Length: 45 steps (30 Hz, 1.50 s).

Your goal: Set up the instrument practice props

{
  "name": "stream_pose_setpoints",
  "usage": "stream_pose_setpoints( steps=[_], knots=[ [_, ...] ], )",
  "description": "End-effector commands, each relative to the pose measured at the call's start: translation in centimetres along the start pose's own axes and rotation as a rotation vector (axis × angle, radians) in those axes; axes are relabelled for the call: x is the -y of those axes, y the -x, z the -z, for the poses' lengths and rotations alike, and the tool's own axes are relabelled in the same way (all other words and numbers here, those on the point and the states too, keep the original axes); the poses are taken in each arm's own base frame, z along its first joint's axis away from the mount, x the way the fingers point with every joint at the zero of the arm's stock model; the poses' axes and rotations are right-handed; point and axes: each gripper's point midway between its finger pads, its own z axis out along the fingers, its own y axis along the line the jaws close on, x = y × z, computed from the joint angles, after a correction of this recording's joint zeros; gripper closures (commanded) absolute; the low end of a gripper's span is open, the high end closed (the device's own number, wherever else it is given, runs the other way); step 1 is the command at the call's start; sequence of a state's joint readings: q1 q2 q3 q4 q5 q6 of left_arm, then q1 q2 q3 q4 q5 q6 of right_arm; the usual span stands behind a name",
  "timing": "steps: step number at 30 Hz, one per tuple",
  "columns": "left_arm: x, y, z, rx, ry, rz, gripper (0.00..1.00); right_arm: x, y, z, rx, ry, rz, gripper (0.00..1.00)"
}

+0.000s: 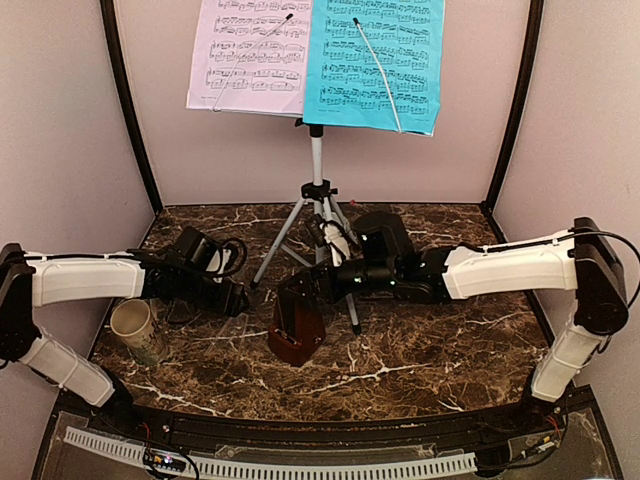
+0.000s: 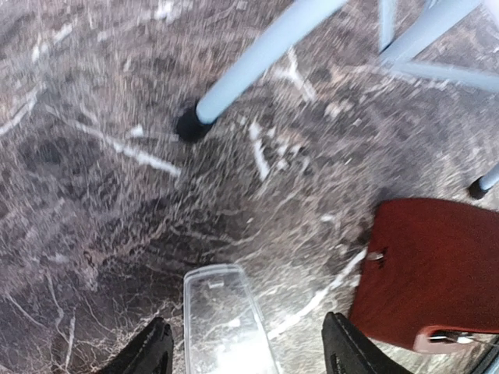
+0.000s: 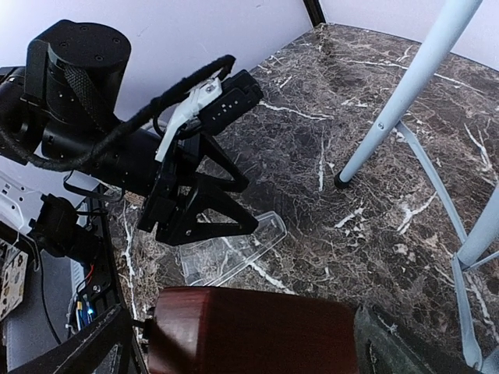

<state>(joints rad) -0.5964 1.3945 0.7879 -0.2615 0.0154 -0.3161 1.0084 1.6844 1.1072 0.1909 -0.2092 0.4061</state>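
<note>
The silver tripod music stand (image 1: 316, 160) stands at the back, holding a lilac sheet (image 1: 250, 55) and a bright-blue sheet (image 1: 378, 62). The dark-brown wooden metronome (image 1: 297, 330) stands upright on the marble in front of it. My right gripper (image 1: 312, 284) is open, its jaws wide on either side of the metronome (image 3: 249, 331), with a gap showing on the left side. My left gripper (image 2: 249, 354) is open just above a clear plastic cover (image 2: 222, 319) that lies flat on the table, left of the metronome (image 2: 433, 273).
A cream mug (image 1: 135, 330) stands near the left arm at the front left. The stand's legs (image 2: 257, 54) end in black feet on the marble close to both grippers. Walls close in the back and sides.
</note>
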Motion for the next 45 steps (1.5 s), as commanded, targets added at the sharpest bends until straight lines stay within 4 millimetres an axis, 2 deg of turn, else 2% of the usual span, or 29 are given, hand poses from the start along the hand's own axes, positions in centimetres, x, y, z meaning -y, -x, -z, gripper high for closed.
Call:
stream_pose_setpoints(
  steps=[1, 3, 5, 10, 15, 19, 21, 29, 30, 38, 45],
  knots=[
    [1.0, 1.8, 1.8, 0.093, -0.058, -0.002, 0.32, -2.4, 3.2, 2.3, 0.088, 0.047, 0.036, 0.00],
    [1.4, 2.1, 2.1, 0.115, -0.083, -0.008, 0.32, -2.8, 3.4, 3.3, 0.107, 0.057, 0.039, 0.00],
    [1.9, 2.2, 2.2, 0.121, -0.109, -0.013, 0.33, -2.4, 2.3, 3.3, 0.083, 0.047, 0.034, 0.01],
    [2.9, 2.4, 2.6, 0.153, -0.173, -0.026, 0.36, -1.8, -2.1, 3.5, 0.008, 0.033, 0.010, 0.10],
    [3.7, 2.5, 2.7, 0.182, -0.226, -0.035, 0.37, -1.1, -6.5, 3.8, -0.035, 0.035, -0.019, 0.35],
    [4.4, 2.3, 2.5, 0.186, -0.273, -0.042, 0.39, 0.7, -8.8, 2.4, -0.082, -0.048, -0.012, 0.58],
    [4.7, 2.1, 2.3, 0.183, -0.291, -0.044, 0.40, 1.9, -9.6, 1.4, -0.099, -0.102, -0.019, 0.66],
    [5.9, 1.0, 1.8, 0.176, -0.358, -0.059, 0.44, 4.6, -9.5, -1.1, -0.108, -0.236, -0.033, 0.77],
    [6.7, 0.3, 1.6, 0.165, -0.377, -0.070, 0.45, 4.7, -9.4, -1.3, -0.106, -0.242, -0.030, 0.78],
    [8.4, -1.8, -0.4, 0.111, -0.398, -0.078, 0.46, 5.6, -8.2, -2.5, -0.079, -0.262, -0.006, 0.78],
    [8.9, -1.5, -0.8, 0.134, -0.398, -0.062, 0.47, 6.8, -6.8, -2.7, -0.056, -0.274, 0.021, 0.78]
  ],
)
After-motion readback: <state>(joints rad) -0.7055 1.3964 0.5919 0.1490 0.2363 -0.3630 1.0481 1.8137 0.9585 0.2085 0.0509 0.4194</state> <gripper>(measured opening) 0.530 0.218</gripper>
